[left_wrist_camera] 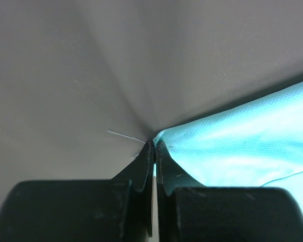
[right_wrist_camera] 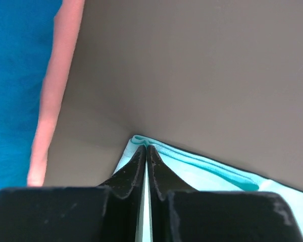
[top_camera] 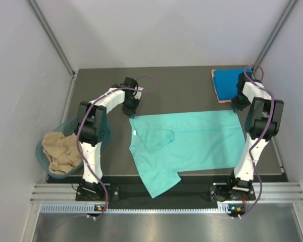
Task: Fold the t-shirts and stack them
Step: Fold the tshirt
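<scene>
A teal-green t-shirt (top_camera: 192, 141) lies spread on the dark table, one sleeve hanging over the near edge. My left gripper (top_camera: 130, 112) is shut on its far-left corner; in the left wrist view the gripper (left_wrist_camera: 155, 143) pinches the cloth (left_wrist_camera: 242, 146). My right gripper (top_camera: 236, 108) is shut on the far-right corner; in the right wrist view the gripper (right_wrist_camera: 145, 147) clamps the doubled hem (right_wrist_camera: 202, 166). A folded bright blue t-shirt (top_camera: 228, 83) lies on a pink one (top_camera: 215, 88) at the back right. A tan t-shirt (top_camera: 60, 151) sits crumpled in the tub.
A translucent teal plastic tub (top_camera: 43, 151) stands at the table's left edge. Grey walls enclose the table on three sides. The blue and pink stack also shows in the right wrist view (right_wrist_camera: 20, 75) close to my right gripper.
</scene>
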`<action>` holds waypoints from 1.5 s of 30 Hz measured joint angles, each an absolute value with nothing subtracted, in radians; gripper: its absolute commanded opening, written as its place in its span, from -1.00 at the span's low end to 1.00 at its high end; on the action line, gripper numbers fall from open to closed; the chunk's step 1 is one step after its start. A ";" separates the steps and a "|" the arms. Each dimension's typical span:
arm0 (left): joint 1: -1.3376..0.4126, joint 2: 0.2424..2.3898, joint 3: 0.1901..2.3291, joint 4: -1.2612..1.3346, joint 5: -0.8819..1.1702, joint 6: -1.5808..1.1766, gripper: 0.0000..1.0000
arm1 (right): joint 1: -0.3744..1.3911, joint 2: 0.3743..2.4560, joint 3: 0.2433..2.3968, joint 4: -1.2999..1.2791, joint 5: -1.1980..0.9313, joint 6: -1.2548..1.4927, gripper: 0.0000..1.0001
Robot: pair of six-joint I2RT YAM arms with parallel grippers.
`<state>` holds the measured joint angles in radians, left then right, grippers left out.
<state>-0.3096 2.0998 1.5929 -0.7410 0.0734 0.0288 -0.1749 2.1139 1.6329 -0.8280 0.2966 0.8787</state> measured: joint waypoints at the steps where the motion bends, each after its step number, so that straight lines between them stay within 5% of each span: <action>1: -0.309 2.100 1.593 -0.740 0.070 0.025 -1.00 | -0.175 2.115 1.633 -0.826 0.297 0.879 -1.00; 25: -0.306 2.230 1.805 -0.730 -0.028 -0.036 -1.00 | -0.175 2.116 1.634 -0.675 0.282 0.818 -1.00; 27: -0.306 2.235 1.816 -0.731 -0.028 -0.039 -0.98 | -0.176 2.116 1.639 -0.674 0.275 0.814 -0.88; 30: -0.305 2.235 1.821 -0.735 -0.027 -0.048 -0.57 | -0.178 2.117 1.662 -0.682 0.264 0.808 -0.53; 34: -0.303 2.234 1.838 -0.753 -0.038 -0.072 -0.08 | -0.181 2.117 1.719 -0.714 0.264 0.788 -0.32; 40: -0.302 2.180 1.845 -0.794 -0.041 -0.153 0.00 | -0.183 2.046 1.739 -0.846 0.246 0.786 -0.21; 45: -0.330 2.018 1.777 -0.804 0.004 -0.229 0.12 | -0.186 1.732 1.444 -0.902 0.222 0.814 -0.21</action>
